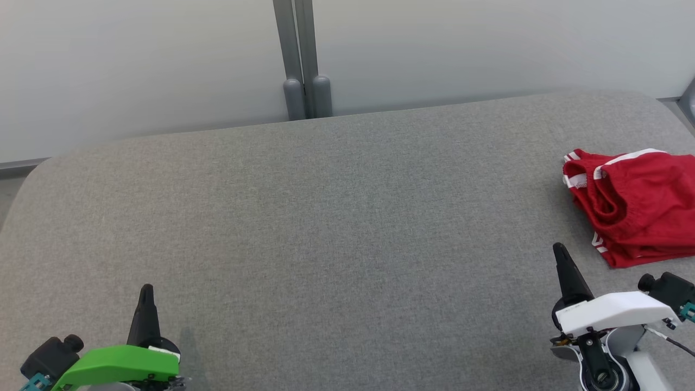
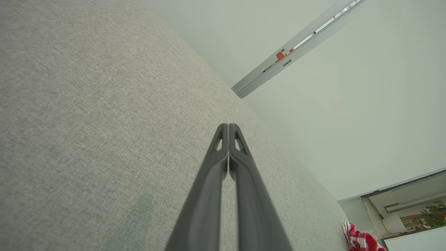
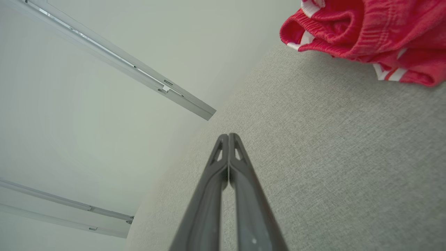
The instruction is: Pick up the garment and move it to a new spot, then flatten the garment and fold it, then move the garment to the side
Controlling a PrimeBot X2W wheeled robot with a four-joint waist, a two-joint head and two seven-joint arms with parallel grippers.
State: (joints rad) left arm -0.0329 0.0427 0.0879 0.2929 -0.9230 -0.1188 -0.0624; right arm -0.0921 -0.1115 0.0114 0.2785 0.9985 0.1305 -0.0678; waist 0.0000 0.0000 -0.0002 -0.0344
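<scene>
On the grey cloth-covered table (image 1: 336, 217), a red garment (image 1: 635, 206) with white stripes is seen lying folded in a layered bundle near the right-hand edge, partly cut off by the head view's border. The right gripper (image 1: 559, 251) is poised near it without touching, its two dark fingers pressed together with nothing between them. The left gripper (image 1: 146, 289) is seen well apart at the lower left, likewise pressed together and empty. A grey post (image 1: 304, 60) is set against the pale wall behind.
</scene>
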